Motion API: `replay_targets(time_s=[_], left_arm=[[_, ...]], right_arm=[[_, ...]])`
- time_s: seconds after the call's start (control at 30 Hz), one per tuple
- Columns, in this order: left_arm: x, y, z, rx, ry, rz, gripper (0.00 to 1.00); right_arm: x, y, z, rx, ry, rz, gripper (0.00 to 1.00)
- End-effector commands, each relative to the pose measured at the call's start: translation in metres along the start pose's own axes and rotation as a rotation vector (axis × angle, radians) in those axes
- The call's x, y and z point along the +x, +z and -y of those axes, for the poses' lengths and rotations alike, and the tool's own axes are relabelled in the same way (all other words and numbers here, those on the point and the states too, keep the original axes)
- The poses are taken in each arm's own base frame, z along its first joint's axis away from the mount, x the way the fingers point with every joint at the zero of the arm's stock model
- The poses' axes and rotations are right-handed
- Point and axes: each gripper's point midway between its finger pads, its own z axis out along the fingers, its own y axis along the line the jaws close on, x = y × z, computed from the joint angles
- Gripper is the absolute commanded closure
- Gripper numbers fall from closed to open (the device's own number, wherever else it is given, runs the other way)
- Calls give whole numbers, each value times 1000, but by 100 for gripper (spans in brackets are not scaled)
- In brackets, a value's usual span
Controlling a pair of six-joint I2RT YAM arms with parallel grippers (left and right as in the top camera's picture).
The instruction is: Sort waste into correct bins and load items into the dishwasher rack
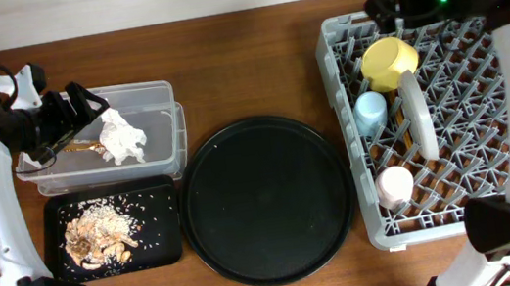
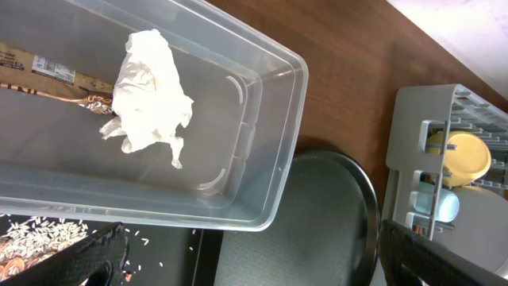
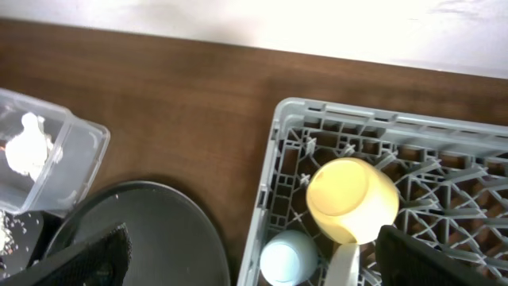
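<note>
The crumpled white tissue (image 1: 122,138) and the gold wrapper strip (image 1: 81,146) lie in the clear tub (image 1: 152,95). Both show in the left wrist view, tissue (image 2: 148,87) and wrapper (image 2: 48,90). Beige food scraps (image 1: 99,233) lie on the flat black tray (image 1: 154,201). The grey rack (image 1: 491,132) holds the yellow bowl (image 1: 389,61), the light-blue cup (image 1: 370,110), the upright plate (image 1: 418,116) and the pale pink cup (image 1: 396,185). My left gripper (image 1: 83,111) is open and empty over the tub's left end. My right gripper (image 1: 399,0) is open and empty above the rack's far left corner. No chopsticks show.
A large round black tray (image 1: 267,199) lies between the bins and the rack. The tub sits just behind the flat tray, touching the round tray's edge. Bare wooden table runs along the back edge (image 1: 244,56).
</note>
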Motion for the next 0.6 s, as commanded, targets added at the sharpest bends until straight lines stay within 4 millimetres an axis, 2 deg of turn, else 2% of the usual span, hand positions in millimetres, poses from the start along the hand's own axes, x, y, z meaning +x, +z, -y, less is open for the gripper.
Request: replay_targets(time_s=[0.0,0.1,0.27,0.3,0.33,0.43,0.5,0.57], left_arm=[[-1,-2,-1,1,-5,6,1],[-1,-2,-1,1,-5,6,1],[-1,-2,-1,1,-5,6,1],[-1,-2,-1,1,-5,6,1],[-1,-2,-1,1,-5,6,1],[-1,-2,-1,1,-5,6,1],[-1,-2,-1,1,-5,6,1],[-1,-2,-1,1,-5,6,1]], right_arm=[[-1,3,-21,9,-36,-7,1],[-1,4,-30,-6,-52,-11,1],[-1,4,-29,-2,-51,-11,1],[-1,3,-30,-1,-52,-7,1],[-3,-8,-33,1,-59,16,1],[-11,-60,-47,9,-89,125,2],[-12,-124,-63,21,-123,256,2],[-4,-185,-79,31,-156,385,1]])
